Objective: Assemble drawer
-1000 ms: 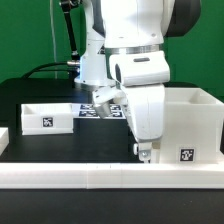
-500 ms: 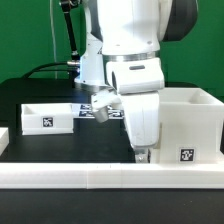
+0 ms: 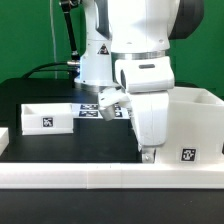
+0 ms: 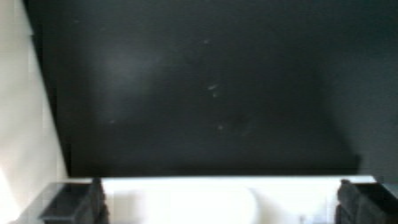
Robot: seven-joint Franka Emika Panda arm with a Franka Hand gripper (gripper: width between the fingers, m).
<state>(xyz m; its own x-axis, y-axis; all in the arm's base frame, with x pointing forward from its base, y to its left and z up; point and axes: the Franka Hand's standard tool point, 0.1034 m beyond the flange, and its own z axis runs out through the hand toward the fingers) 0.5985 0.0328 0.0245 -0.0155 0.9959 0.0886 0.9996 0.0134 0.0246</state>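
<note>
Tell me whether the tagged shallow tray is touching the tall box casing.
Apart. The exterior view shows the tray at its left, the casing at its right, and bare black table between them.

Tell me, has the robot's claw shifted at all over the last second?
Yes. The gripper has edged slightly toward the exterior view's right, ending nearer the tag on the box casing.

Tray (image 3: 45,117) at exterior view's left, casing (image 3: 195,125) at right, marker board (image 3: 88,110) behind between, border rail (image 3: 100,177) in front.
</note>
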